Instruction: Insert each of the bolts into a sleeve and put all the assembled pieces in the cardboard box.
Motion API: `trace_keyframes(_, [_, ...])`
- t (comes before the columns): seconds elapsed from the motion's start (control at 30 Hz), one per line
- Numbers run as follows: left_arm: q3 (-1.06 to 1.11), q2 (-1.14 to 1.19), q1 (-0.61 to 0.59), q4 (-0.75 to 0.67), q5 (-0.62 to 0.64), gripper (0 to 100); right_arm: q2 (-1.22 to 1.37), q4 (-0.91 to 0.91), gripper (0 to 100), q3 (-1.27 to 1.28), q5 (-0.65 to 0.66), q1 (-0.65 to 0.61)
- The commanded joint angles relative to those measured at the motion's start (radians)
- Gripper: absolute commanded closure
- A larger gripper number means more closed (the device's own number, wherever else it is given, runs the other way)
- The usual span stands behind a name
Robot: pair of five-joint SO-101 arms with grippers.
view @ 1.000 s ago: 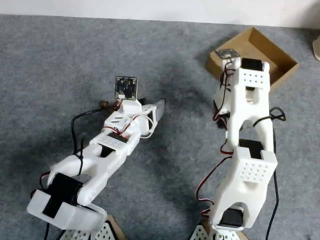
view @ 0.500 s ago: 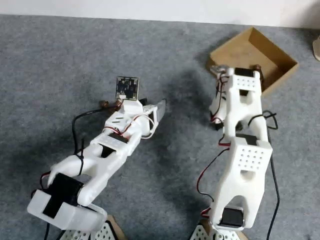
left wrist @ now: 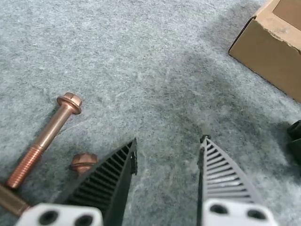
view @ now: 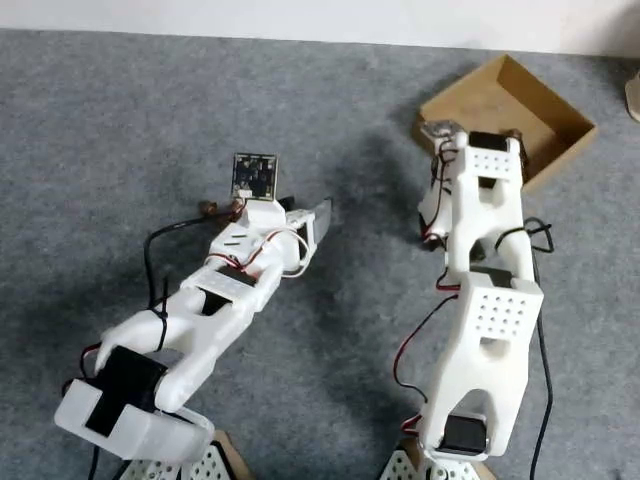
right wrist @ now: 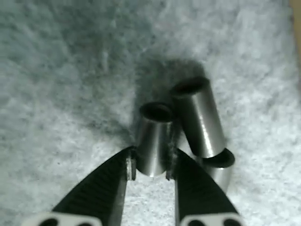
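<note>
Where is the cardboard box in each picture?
High view: the cardboard box lies far right, past the right arm's tip.
Left wrist view: the cardboard box lies across carpet beyond the open left hand.
Right wrist view: a tan sliver past the sleeve in the right hand may be it; too little to tell.
Shared landmark: the copper bolt beside the left hand.
</note>
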Motion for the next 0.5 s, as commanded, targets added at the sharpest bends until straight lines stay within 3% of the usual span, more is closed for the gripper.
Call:
trace_keyframes(0.0, [-0.038, -0.007, 0.016, -0.025, -0.006, 79, -0.021, -0.016, 90.0, -0.047, 0.008, -0.002])
trace_keyframes(0.47, [-0.038, -0.007, 0.016, -0.025, -0.006, 79, -0.021, -0.071, 88.2, -0.048, 0.104, -0.004])
